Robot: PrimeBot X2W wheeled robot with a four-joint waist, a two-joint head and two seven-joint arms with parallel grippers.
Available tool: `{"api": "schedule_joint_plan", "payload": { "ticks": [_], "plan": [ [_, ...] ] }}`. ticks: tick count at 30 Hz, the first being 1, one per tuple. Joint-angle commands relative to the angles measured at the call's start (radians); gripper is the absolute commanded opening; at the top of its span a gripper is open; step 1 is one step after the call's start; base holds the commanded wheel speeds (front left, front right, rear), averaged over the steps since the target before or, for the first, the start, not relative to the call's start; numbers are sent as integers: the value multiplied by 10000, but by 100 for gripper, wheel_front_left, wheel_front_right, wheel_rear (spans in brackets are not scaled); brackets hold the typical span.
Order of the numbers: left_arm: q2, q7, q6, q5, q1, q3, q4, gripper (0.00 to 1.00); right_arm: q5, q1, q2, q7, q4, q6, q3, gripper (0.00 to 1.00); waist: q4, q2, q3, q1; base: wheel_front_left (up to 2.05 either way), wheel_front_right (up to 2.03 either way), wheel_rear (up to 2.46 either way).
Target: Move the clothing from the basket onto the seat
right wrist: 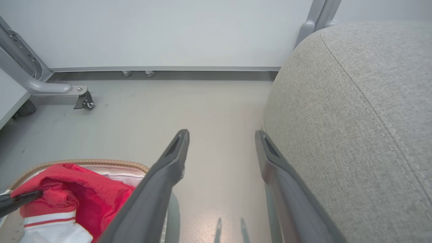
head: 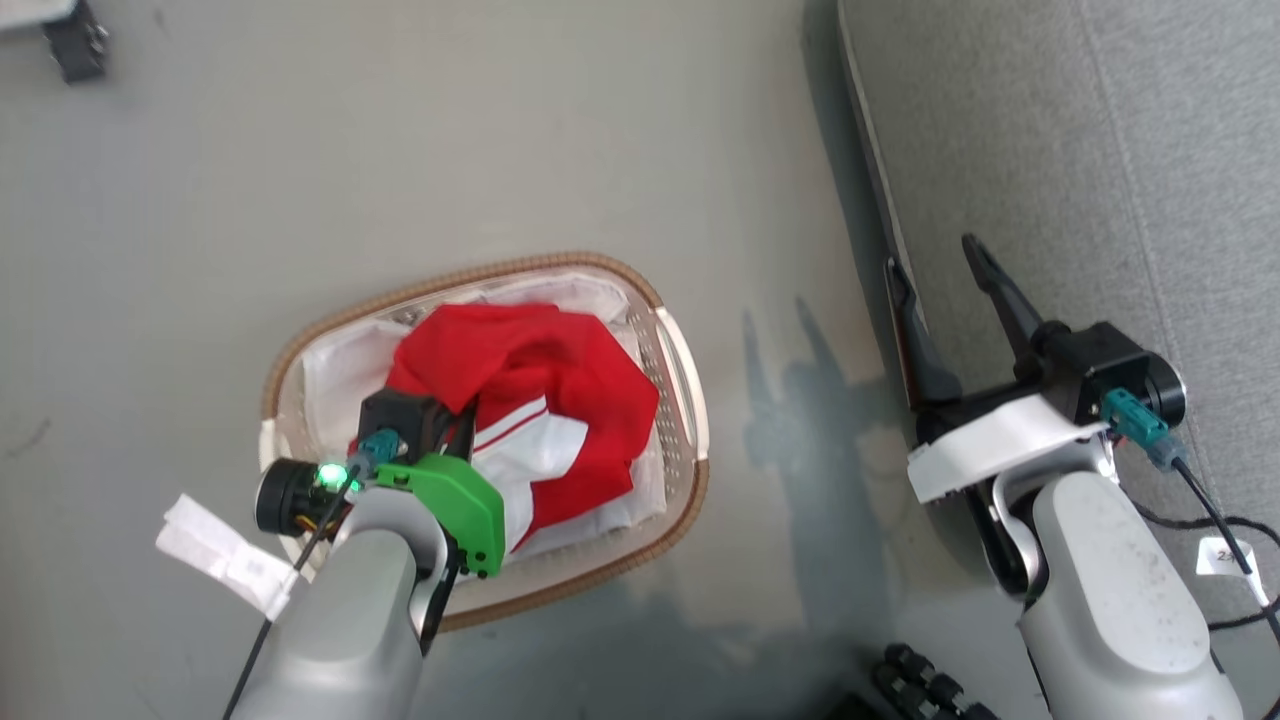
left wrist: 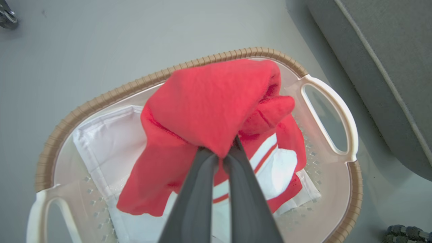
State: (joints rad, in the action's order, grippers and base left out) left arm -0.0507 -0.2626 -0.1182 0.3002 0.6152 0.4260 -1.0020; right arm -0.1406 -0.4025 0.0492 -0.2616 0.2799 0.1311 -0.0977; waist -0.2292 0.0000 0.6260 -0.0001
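The red and white clothing (head: pixel 540 400) lies bunched in the oval white basket (head: pixel 685 380) with its brown rim, on the floor left of the grey seat (head: pixel 1100 150). My left gripper (left wrist: pixel 223 153) is shut on a fold of the red clothing (left wrist: pixel 209 104) and holds that fold lifted above the basket (left wrist: pixel 324 118). The rest of the garment hangs down onto the white liner (left wrist: pixel 111 141). My right gripper (head: pixel 935 275) stands open with nothing between its fingers, beside the seat's front edge. In the right wrist view the clothing (right wrist: pixel 77 195) shows at lower left, the seat (right wrist: pixel 364 118) at right.
Grey floor surrounds the basket. A metal frame leg with a caster (right wrist: pixel 84 101) stands by the far wall. A dark object (head: pixel 75 45) sits at the far left on the floor. Cables (head: pixel 1230 530) trail beside my right arm.
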Motion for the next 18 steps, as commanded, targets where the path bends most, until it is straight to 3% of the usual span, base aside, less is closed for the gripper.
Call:
{"api": "schedule_joint_plan", "payload": {
  "ticks": [1,18],
  "plan": [
    [-51,-30,44,-72,-347,-98,213,0,16,257,38,-49,76,-6,41,100,460,0,-1300,1,0,0,0],
    [-12,-35,-72,-697,-2697,-968,3753,0,187,1977,38,-48,569,-6,293,100,1792,0,-4427,1,0,0,0]
  ]
}}
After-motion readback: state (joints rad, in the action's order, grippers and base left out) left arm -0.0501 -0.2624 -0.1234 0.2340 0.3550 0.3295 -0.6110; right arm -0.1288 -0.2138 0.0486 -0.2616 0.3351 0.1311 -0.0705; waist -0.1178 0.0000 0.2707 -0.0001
